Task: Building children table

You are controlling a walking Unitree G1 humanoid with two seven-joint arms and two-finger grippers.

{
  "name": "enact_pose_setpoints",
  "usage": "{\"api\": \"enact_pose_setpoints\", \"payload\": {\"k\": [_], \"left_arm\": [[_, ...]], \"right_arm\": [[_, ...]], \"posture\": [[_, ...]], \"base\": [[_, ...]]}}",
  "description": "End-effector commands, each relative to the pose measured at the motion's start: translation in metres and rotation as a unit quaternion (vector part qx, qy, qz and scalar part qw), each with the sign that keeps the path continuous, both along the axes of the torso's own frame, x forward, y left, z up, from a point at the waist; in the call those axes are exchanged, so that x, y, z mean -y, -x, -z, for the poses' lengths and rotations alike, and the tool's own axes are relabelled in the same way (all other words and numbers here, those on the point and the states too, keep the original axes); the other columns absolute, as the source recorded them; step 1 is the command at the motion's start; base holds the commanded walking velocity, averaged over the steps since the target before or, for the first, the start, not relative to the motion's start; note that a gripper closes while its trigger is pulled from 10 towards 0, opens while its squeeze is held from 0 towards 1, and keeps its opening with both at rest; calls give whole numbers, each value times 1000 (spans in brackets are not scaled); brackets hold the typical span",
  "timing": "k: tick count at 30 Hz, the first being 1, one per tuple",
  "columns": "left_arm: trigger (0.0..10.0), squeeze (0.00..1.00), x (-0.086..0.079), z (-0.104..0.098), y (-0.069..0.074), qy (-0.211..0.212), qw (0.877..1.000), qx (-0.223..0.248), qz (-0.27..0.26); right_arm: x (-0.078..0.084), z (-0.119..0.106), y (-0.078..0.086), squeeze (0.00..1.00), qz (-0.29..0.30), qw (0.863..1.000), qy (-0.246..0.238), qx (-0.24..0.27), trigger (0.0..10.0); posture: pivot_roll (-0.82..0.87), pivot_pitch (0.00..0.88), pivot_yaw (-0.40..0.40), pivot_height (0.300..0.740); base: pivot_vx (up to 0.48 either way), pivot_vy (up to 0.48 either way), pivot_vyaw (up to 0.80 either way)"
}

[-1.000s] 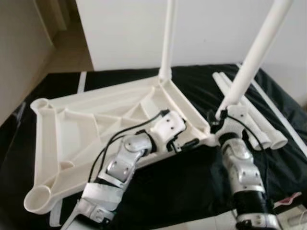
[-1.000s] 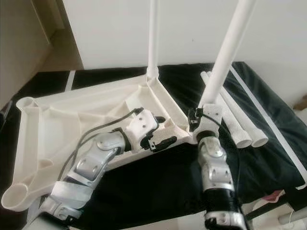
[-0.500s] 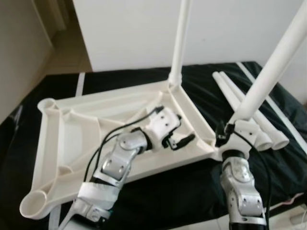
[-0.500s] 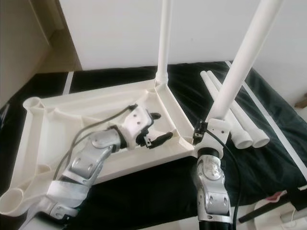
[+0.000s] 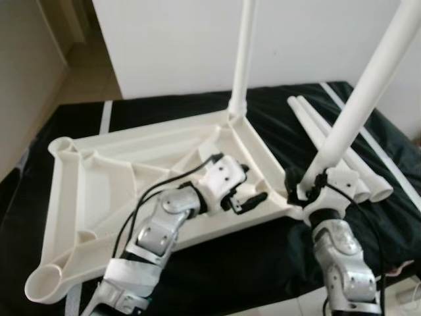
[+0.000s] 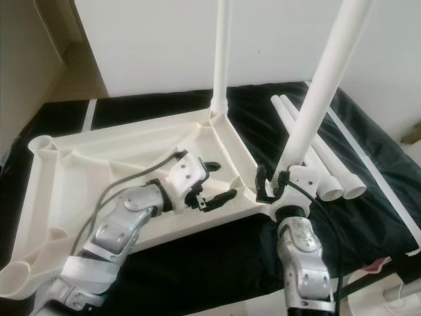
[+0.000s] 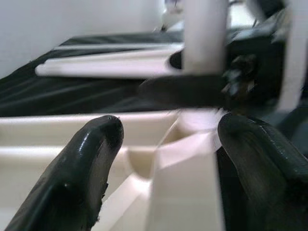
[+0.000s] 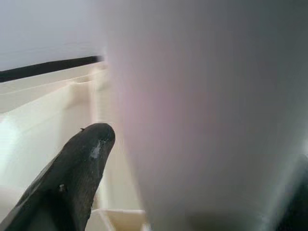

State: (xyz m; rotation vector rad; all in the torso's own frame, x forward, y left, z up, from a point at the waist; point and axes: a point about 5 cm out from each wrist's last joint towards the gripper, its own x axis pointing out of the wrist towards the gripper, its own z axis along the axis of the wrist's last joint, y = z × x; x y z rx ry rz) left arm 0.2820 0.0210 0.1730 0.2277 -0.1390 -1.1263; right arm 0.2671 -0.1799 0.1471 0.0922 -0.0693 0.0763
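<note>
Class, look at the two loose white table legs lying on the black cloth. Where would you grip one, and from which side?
Grip a loose leg around its round shaft near the middle, coming down from above. It lies flat on the black cloth, so fingers could straddle it there; its twin lies close alongside, so the outer one looks easier.

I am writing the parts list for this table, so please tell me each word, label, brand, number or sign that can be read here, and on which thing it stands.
None: no text can be read on anything in these pictures.
The upturned white table top, the upright leg, the leg in the right gripper, the two loose legs, the black cloth and the left gripper carry no visible print.
</note>
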Motion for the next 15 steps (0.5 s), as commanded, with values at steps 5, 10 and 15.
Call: {"api": "enact_pose_setpoints", "payload": {"k": [5,10,15], "left_arm": [[10000,0,0,11,6,-6,1000,-1,-29],[10000,0,-2,17,10,-26,999,7,-32],[10000,0,-2,27,14,-49,999,-17,-17]], "right_arm": [[7,-1,-5,0,-85,996,9,-5,10000],[11,2,-3,0,-136,990,17,-15,10000],[28,8,-2,0,-214,974,62,-32,10000]], "posture": [[-38,17,-37,740],[-17,14,-47,740],[-9,0,-51,740]], "base": [[0,0,0],[0,0,0],[0,0,0]]}}
